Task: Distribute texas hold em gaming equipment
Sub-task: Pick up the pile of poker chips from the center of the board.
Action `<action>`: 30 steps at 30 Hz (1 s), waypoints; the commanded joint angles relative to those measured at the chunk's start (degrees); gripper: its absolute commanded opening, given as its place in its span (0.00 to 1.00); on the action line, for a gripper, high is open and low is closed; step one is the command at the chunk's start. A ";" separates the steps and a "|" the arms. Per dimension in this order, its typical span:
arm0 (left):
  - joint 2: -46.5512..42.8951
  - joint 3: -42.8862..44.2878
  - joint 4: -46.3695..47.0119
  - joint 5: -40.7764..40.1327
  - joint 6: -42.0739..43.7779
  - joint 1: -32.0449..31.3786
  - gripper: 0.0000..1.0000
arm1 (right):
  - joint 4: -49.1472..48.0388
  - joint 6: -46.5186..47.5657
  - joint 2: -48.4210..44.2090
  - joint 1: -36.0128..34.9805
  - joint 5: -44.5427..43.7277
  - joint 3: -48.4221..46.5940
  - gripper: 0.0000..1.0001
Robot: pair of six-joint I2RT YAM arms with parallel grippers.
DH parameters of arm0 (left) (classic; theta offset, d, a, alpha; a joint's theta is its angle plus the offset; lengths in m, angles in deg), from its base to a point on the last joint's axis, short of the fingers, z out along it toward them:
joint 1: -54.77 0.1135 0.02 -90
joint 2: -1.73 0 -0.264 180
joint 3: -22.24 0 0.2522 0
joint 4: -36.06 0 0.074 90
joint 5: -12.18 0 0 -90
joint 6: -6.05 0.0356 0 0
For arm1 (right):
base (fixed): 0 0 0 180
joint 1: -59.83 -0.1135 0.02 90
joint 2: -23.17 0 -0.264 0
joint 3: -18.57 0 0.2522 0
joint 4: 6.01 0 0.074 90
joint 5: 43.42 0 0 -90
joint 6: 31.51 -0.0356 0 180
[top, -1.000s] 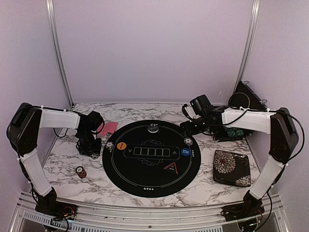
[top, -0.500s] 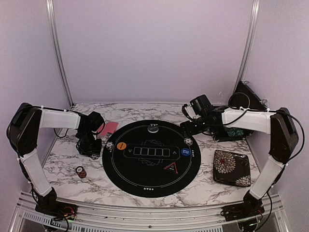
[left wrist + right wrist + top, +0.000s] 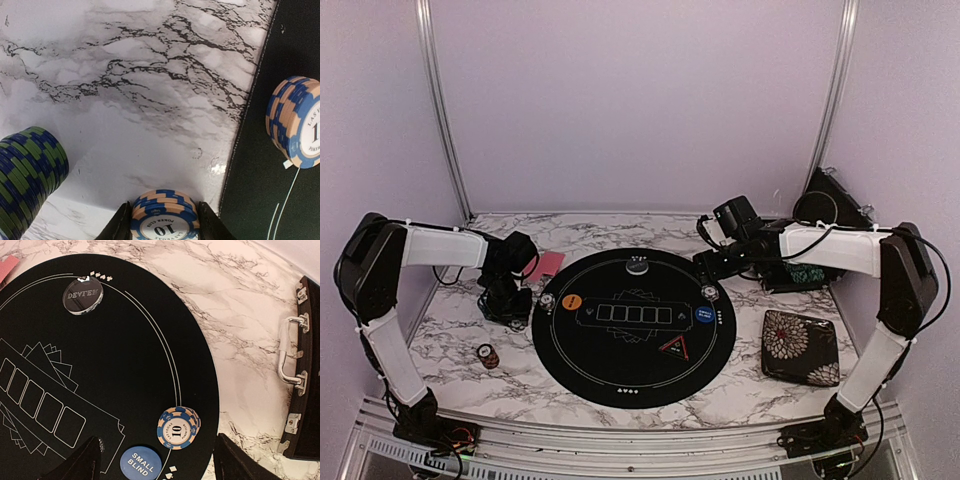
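Marble tabletop [image 3: 450,330] first: nearest you, low left in the top view, a red striped chip stack [image 3: 487,354] sits off the mat [image 3: 620,370], presumably undealt. Further in, your left gripper [image 3: 165,231] is clamped on a blue-and-peach chip stack [image 3: 163,202] marked "10" (POKER CLUB, it seems, round the label), just beside the mat's left edge, probably bound for a seat there. A matching stack [image 3: 295,127] sits on the line. Beyond, your right gripper [image 3: 708,262] hangs spread wide and empty over the mat's upper right, above another "10" stack [image 3: 178,427] and the blue SMALL BLIND button [image 3: 141,462]. Pink cards [image 3: 548,263] lie farthest, upper left.
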 commanded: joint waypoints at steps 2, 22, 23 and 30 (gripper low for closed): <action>-1.76 0.65 -3.00 0.16 0.45 -0.49 0.37 | -0.15 -0.70 -1.32 -0.52 -0.29 -0.94 0.74; -1.66 2.78 -4.57 0.29 0.28 -1.49 0.36 | -0.26 -0.56 -1.36 -0.60 -0.09 -0.84 0.74; -1.72 2.86 -4.66 0.34 0.27 -1.63 0.36 | -0.33 -0.57 -1.36 -0.60 -0.04 -0.80 0.74; -1.11 5.24 -5.62 0.63 -0.23 -3.36 0.36 | -0.60 -0.56 -1.30 -0.56 0.14 -0.66 0.74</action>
